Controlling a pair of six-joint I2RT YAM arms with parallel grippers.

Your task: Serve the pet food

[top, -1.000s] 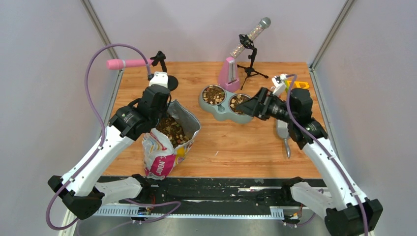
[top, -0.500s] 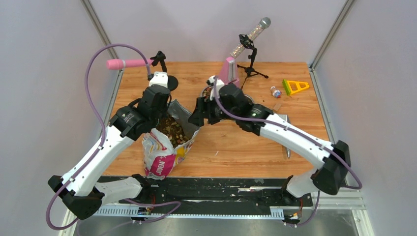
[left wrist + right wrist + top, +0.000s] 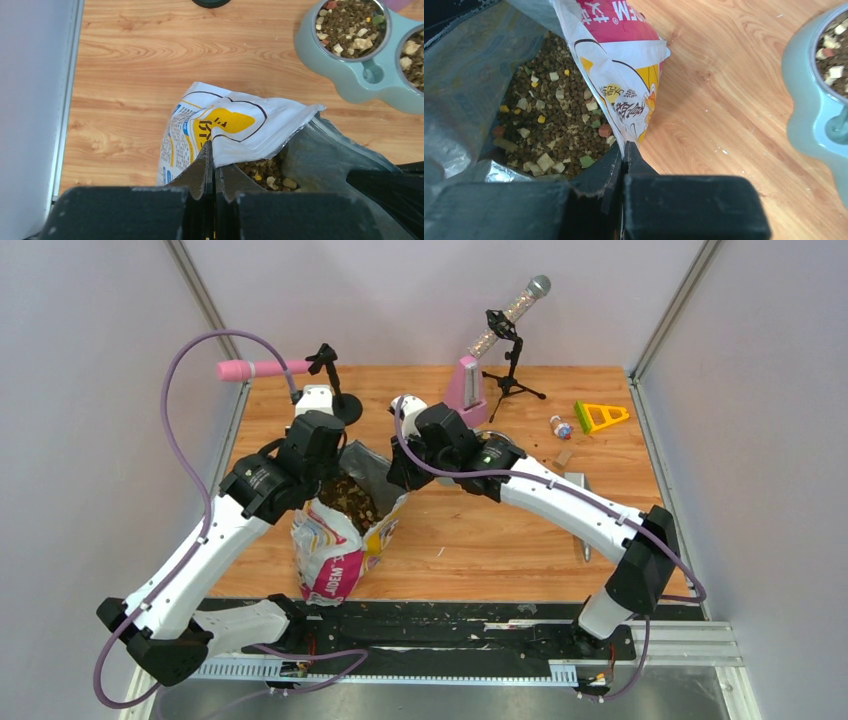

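My left gripper (image 3: 213,170) is closed to a hairline, pinching the white-and-yellow printed rim of the bag (image 3: 235,125) in the lower middle of the left wrist view. My right gripper (image 3: 623,159) is clamped just as tight on the bag's opposite edge, low in the centre of its own view, with the pink-and-white print rising from the fingertips.

From the top camera I see both wrists meeting over the bag's mouth, left of centre. The bag stands upright on the table (image 3: 500,540) near the front edge. My right arm largely hides the bowl in that view. The left wrist shows it at upper right: a pale blue-green double bowl (image 3: 360,80), both cups holding kibble. The right wrist catches only its edge at far right.

The pet food (image 3: 549,120) shows best in the left half of the right wrist view. It is a dark brown heap inside the foil-lined bag, dotted with pale cubes and a few yellow, green and reddish bits.
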